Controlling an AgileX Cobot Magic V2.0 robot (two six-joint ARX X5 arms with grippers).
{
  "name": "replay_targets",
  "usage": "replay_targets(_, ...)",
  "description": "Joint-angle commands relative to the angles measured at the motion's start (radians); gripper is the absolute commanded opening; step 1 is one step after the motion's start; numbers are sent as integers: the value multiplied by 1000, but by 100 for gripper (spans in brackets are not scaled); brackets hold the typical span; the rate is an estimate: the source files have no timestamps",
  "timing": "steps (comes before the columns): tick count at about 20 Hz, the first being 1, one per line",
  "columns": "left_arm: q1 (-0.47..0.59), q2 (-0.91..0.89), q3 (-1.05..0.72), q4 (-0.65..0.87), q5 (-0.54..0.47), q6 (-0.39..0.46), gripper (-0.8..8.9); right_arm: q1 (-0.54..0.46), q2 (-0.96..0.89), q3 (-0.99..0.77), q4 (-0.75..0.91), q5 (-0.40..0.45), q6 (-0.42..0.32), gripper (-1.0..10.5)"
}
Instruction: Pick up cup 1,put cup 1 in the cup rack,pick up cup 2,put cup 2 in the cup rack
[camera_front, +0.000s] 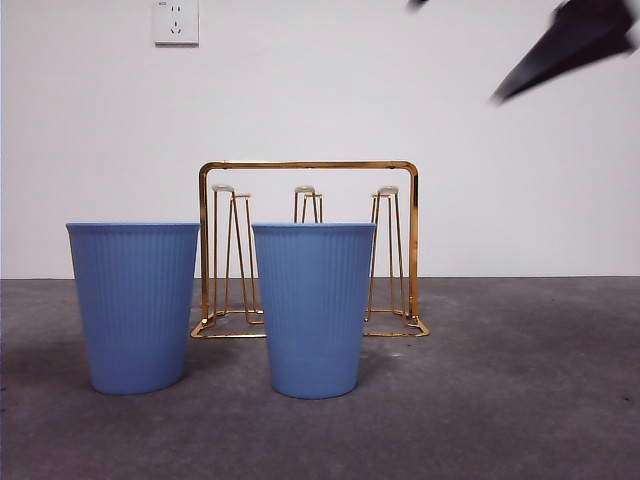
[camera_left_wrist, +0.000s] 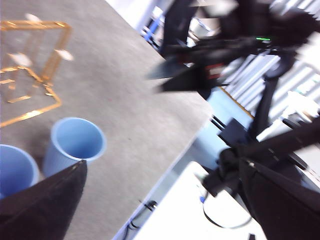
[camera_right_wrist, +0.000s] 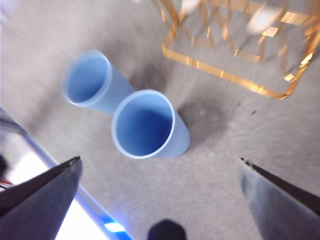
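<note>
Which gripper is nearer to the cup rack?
Probably the right gripper: it hangs high to the right of the two cups just in front of the cup rack. The left gripper is farther back, past the table's edge.

Two blue cups (camera_front: 228, 305) front the rack (camera_front: 308, 250) — prongs (camera_front: 305, 190) clear above.

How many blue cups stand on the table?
2. One blue cup stands in front of the cup rack toward its left end; the other cup stands before its middle. Both are upright and apart. None appears hidden.
</note>
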Motion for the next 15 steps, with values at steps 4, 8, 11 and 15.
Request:
replay_targets(4,-50,18,4,10,8,-3,690,140,272,106,0,186,32,528)
replay_targets(8,-77,33,4,30,8,-22,689,187,407,180,0,256,56,526)
replay_targets(11,-96,43,4,38,7,-33,689,192,471,182,1,262,58,426)
replay_targets(15,-112,58,4,37,8,-33,689,192,540,182,3,262,58,277)
